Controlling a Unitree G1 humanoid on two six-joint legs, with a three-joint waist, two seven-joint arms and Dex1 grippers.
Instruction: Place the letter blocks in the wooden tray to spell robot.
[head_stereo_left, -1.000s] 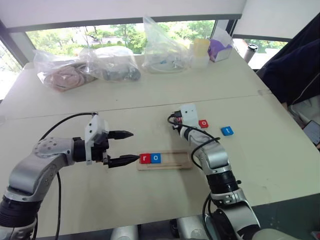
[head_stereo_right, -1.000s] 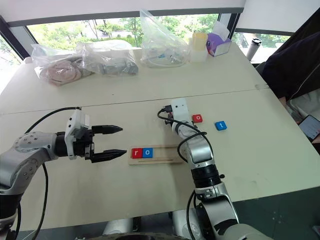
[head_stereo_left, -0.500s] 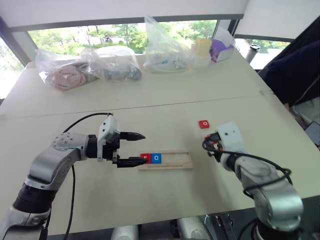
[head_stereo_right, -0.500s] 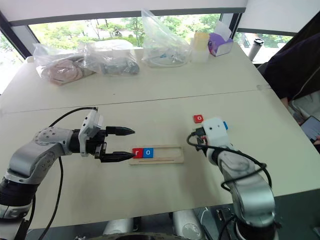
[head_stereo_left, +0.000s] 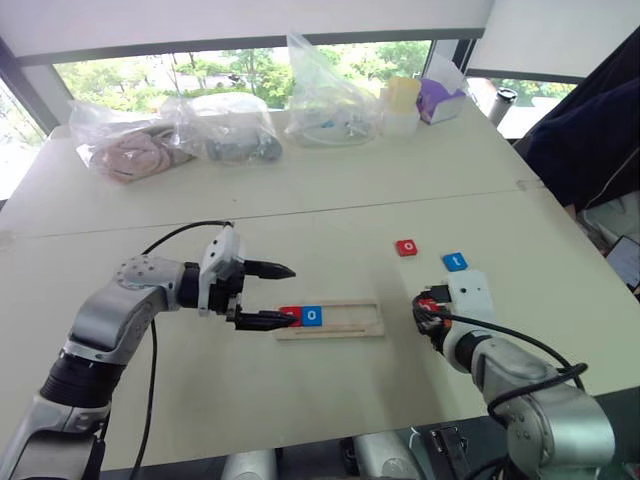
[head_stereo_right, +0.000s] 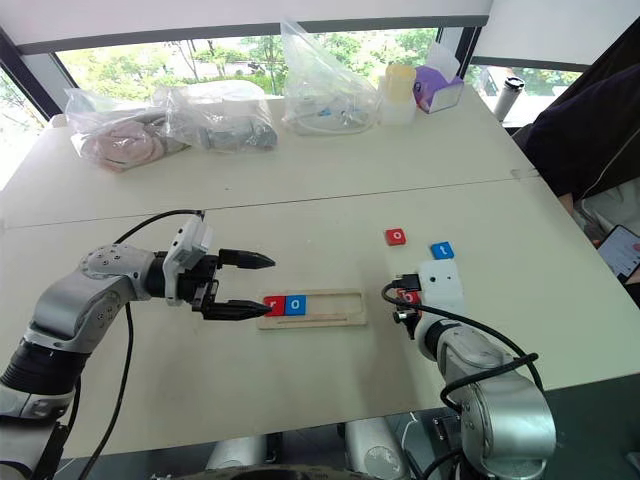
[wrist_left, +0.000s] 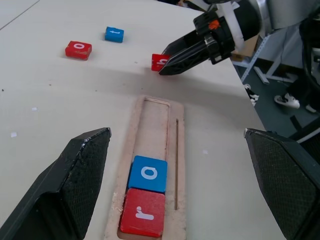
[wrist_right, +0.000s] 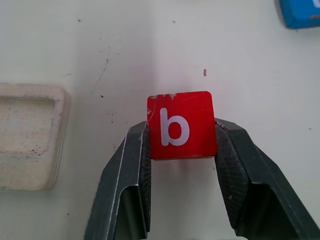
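Since a second ago the right arm has drawn back from the middle of the frame toward the lower right, carrying the red b block (wrist_right: 182, 125) with it, and the blue t block (head_stereo_left: 454, 261) it briefly covered now shows again; the left arm has shifted slightly toward the tray.

Across the pale tabletop (head_stereo_left: 300, 210) the wooden tray (head_stereo_left: 355, 322) lies in the centre of the head views, its long axis running left to right. Its left end holds the red r block (wrist_left: 142, 218) and the blue o block (wrist_left: 148, 173), side by side and touching; the remaining three places toward the tray's right end are bare wood.

The right end effector (wrist_right: 181, 150) sits right of the tray's right end, clamped shut on the b block, whose letter faces up between the fingers. The next free place lies to its left in the head views, just beside the blue o, so the carry probably runs leftward along the tray's own axis, over the right rim; the left arm is the nearer one to that slot, but nothing stands between.

The left end effector (head_stereo_left: 275, 295) hovers at the tray's left end, spread wide and holding nothing, its lower finger near the r block. It may brace the tray, though it could crowd the placing.

Upper right of the tray, well apart from it, the red o block (head_stereo_left: 406, 247) and the t block lie loose with open room around them
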